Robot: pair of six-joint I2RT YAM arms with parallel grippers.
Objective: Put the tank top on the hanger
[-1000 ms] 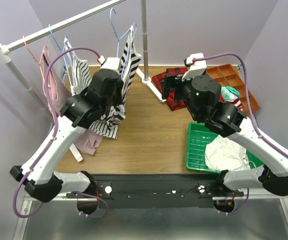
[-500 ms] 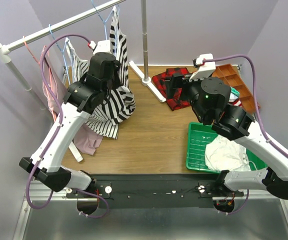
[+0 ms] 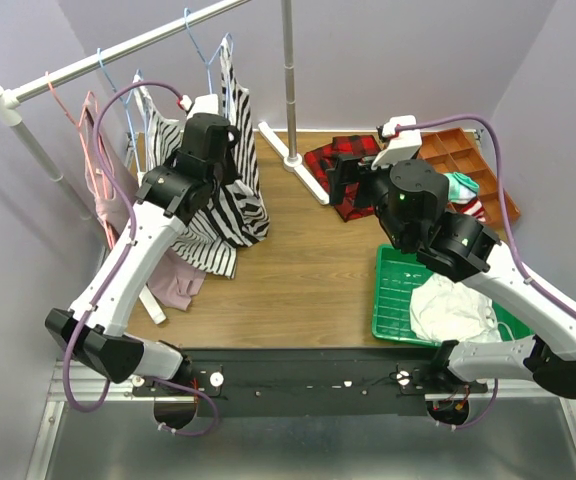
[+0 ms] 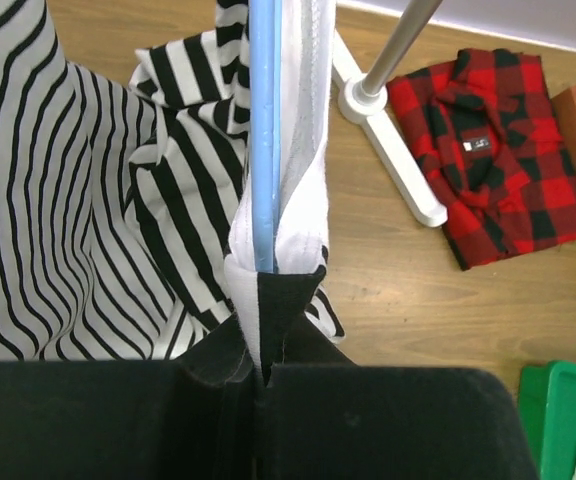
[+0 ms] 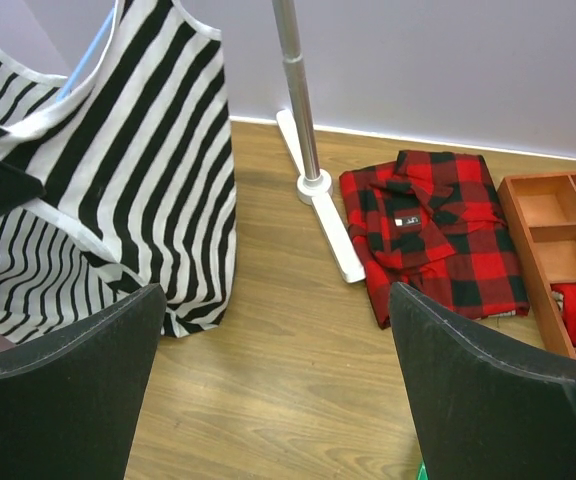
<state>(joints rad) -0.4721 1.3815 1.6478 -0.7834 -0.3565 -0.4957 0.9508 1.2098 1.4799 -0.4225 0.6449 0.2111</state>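
My left claw point(image 4: 265, 375) is pinched shut on the hanger point(image 4: 265, 130) and the tank top's point(image 5: 158, 150) strap together, up by the desk's far left corner, so I judge I should open it and let go, as the hook is already on the rail point(image 3: 118, 48) (right claw point(image 5: 278, 400) gapes empty).

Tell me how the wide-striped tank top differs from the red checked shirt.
Pattern: the tank top has black-and-white stripes, the shirt red-and-black checks. Pose: the tank top hangs, held by the left gripper; the shirt lies folded on the table. Both are clothing.
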